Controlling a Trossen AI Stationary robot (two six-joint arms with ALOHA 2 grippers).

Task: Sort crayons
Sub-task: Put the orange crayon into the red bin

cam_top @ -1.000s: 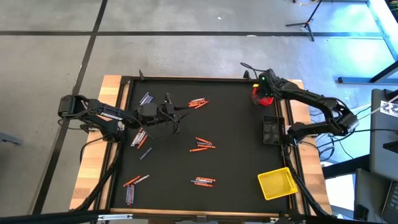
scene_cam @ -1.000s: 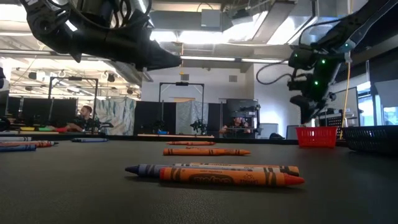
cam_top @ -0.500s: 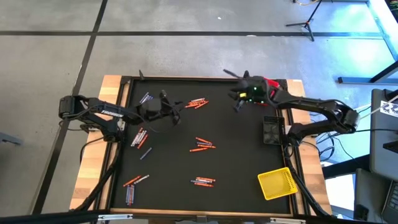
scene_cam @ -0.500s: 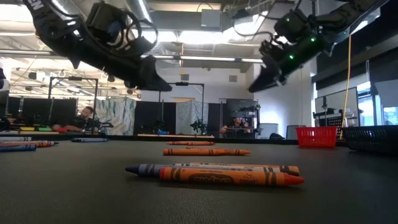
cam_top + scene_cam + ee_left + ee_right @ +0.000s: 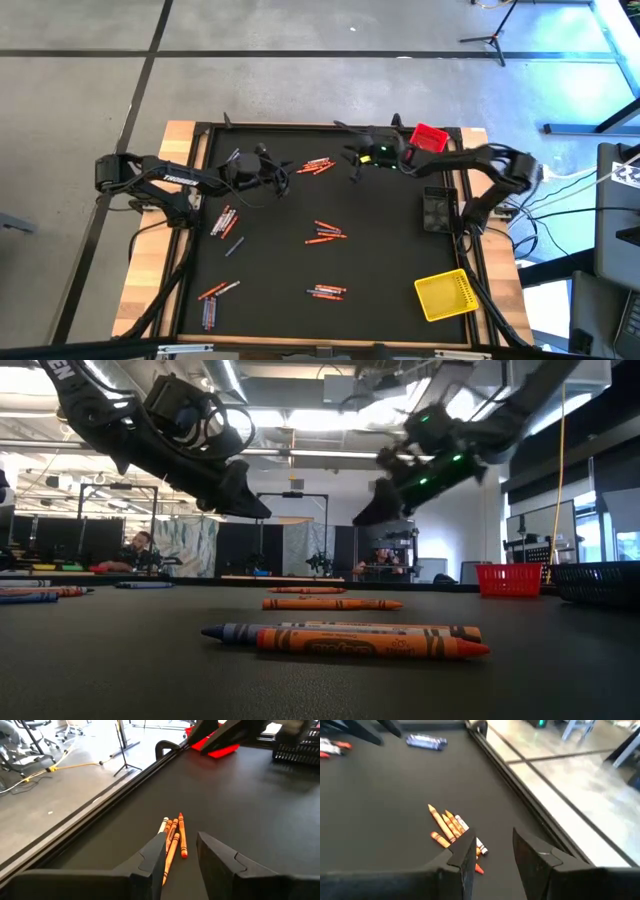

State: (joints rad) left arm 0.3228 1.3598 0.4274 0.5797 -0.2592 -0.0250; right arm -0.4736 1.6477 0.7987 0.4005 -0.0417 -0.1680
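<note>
High view: left gripper and right gripper are hovering at upper centre, flanking an orange crayon cluster. Both are sitting partly open, holding nothing. More crayons are lying scattered centre and lower left.

White lettering runs along the left arm in the high view, too small to read for certain. The crayons up close in the low view carry dark print on their wrappers, blurred past reading. Nothing else here offers a legible word or number.
</note>
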